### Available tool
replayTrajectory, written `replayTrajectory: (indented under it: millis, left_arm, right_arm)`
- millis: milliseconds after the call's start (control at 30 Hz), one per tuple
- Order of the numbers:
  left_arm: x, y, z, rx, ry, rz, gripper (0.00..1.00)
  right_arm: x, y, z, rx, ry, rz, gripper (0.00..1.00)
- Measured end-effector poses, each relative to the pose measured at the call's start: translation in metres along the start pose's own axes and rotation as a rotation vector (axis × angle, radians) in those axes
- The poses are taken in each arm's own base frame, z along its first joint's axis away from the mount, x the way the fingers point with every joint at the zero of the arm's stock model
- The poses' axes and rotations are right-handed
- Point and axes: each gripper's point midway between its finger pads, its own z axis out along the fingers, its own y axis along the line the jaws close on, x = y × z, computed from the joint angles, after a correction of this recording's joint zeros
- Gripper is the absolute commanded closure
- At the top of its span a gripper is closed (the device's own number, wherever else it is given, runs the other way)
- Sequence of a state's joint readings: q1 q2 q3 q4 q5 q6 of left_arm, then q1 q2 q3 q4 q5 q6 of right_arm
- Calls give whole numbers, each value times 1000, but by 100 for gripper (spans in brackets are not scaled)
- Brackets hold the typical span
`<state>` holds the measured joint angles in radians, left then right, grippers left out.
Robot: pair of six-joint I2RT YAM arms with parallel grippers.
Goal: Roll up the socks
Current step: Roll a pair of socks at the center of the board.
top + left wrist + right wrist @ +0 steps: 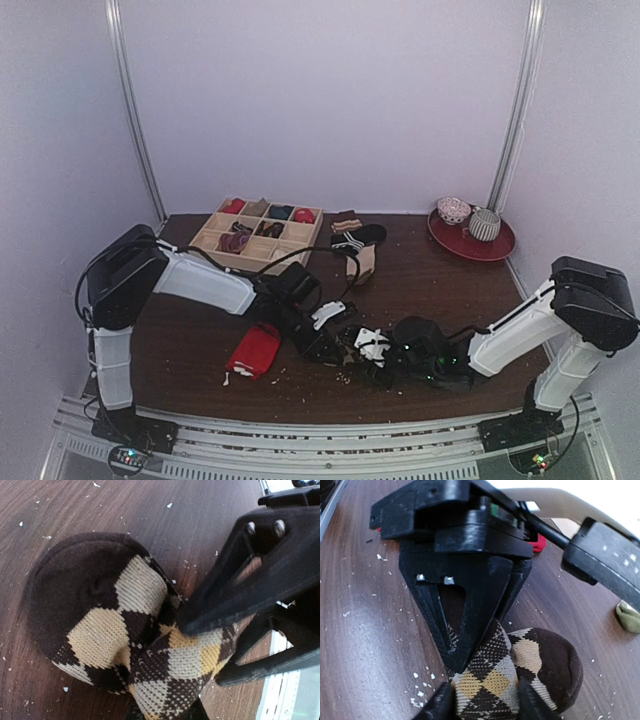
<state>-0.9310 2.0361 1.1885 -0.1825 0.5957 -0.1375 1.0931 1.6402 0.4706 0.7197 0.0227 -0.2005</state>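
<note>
- Left gripper point(200, 652): nearly shut, pinching the argyle sock point(115, 630) across its middle. Fabric bunches on both sides of the fingers.
- Right gripper point(485, 707): fingers part-way apart, one on each side of the same sock, facing the left gripper. Whether they press the fabric cannot be told.
- Argyle sock, position: on the table point(440, 290) near the front edge, between the two grippers. Its dark rounded end rests on the wood just past the left fingertips.
- Argyle sock, long axis: judged to run from one gripper toward the other, roughly along the front edge. Any rolling would turn about the pinched spot, and the left arm is nearer to it.
- Red sock point(253, 350): folded heap on the table beside the left arm, apart from the argyle sock. The left arm is the nearer one.
- Divided wooden box point(205, 240): far left of the table, well apart from the work.
- Writing, brands, labels: none readable in any view.
</note>
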Motion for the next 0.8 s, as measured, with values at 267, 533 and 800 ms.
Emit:
replayTrajectory:
  millis: [267,533,800]
  left_arm:
    - [-1,2,-2,-15,10,-5,80]
    - [-14,10,-10,-148,4,51,38]
    - [-30,-11,-69,-248,-259,270,36]
  right_arm:
    - [3,2,6,-22,15,107,92]
    - [12,2,-1,-85,-25,357,93]
    - [20,1,0,-178,-41,571,93]
